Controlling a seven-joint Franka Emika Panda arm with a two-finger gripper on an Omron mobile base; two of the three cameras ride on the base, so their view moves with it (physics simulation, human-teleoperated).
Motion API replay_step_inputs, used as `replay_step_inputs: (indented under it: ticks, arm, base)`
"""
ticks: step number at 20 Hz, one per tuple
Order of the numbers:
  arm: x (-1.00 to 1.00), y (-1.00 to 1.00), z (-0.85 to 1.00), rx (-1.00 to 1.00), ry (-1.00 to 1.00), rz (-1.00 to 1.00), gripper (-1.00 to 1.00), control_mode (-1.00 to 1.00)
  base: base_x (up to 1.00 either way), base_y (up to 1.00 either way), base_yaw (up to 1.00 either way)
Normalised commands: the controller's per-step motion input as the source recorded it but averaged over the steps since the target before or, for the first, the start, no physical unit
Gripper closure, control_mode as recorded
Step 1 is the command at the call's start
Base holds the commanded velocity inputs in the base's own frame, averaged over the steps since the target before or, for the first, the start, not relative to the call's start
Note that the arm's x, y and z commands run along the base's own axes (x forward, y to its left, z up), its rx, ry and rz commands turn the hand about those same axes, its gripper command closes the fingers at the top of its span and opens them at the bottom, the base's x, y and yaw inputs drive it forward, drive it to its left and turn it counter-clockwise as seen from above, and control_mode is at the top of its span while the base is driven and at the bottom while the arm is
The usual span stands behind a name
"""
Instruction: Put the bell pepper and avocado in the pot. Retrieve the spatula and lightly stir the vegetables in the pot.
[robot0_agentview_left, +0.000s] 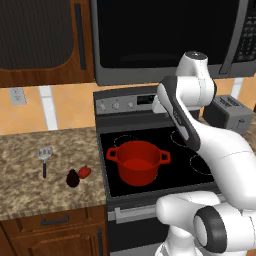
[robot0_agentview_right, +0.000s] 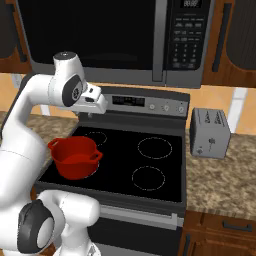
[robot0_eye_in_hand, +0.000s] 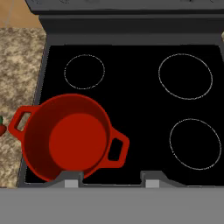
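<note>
Spatula with a slotted silver head and thin dark handle lies flat on the speckled granite tabletop in our left base view, its long axis running away from us, head toward the wall, handle toward the front edge. Just right of it we see the dark purplish-black avocado touching the glossy red bell pepper. The round red pot sits empty on the black stove top.

Our right base view shows the pot on the front left burner.

From the hand view, the pot lies below the end effector, whose fingertips stand moderately apart, holding nothing.
</note>
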Motion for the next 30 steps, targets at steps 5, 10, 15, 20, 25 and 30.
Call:
replay_step_inputs:
  ticks: [5, 10, 15, 20, 25, 30]
  arm:
    - [0.00, 0.00, 0.00, 0.00, 0.00, 0.00, -1.00, 1.00]
    - [0.00, 0.00, 0.00, 0.00, 0.00, 0.00, -1.00, 1.00]
    - [0.00, 0.00, 0.00, 0.00, 0.00, 0.00, -1.00, 1.00]
    - [0.00, 0.00, 0.00, 0.00, 0.00, 0.00, -1.00, 1.00]
    - [-0.01, 0.39, -0.09, 0.00, 0.00, 0.01, -1.00, -1.00]
    - [-0.18, 0.66, -0.49, -0.03, 0.05, 0.06, -1.00, -1.00]
  base:
    - [0.00, 0.20, 0.00]
    - [0.00, 0.57, 0.00]
    - [0.00, 0.56, 0.00]
    - [0.00, 0.52, 0.00]
    - [0.00, 0.00, 0.00]
    - [0.00, 0.00, 0.00]
